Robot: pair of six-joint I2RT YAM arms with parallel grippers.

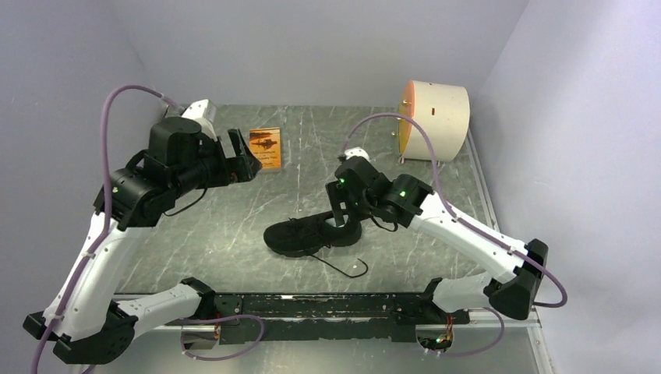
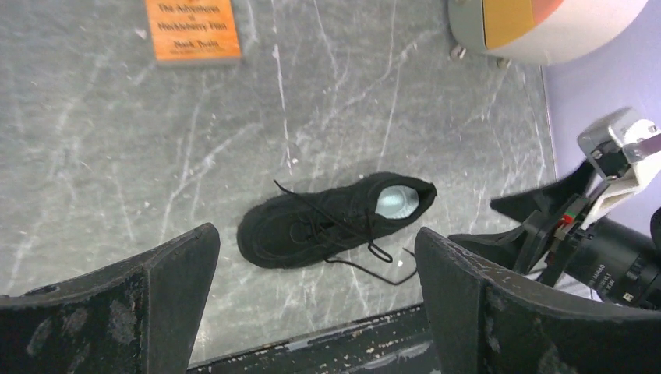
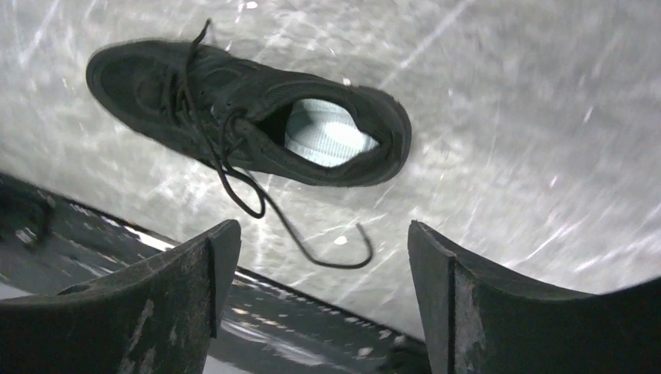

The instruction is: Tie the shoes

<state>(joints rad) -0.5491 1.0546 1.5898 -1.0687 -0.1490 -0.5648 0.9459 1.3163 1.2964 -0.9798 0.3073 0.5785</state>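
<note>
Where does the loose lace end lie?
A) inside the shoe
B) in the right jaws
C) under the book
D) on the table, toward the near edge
D: the lace trails off the shoe onto the table on its near side.

orange book, "huckleberry finn", "mark twain"

Robotics lab test cell: two white-and-black robot arms, left and right, stand bolted to a black rail at the edge of a grey marbled tabletop. Bare pale walls box it in, and purple cables loop from each arm.
</note>
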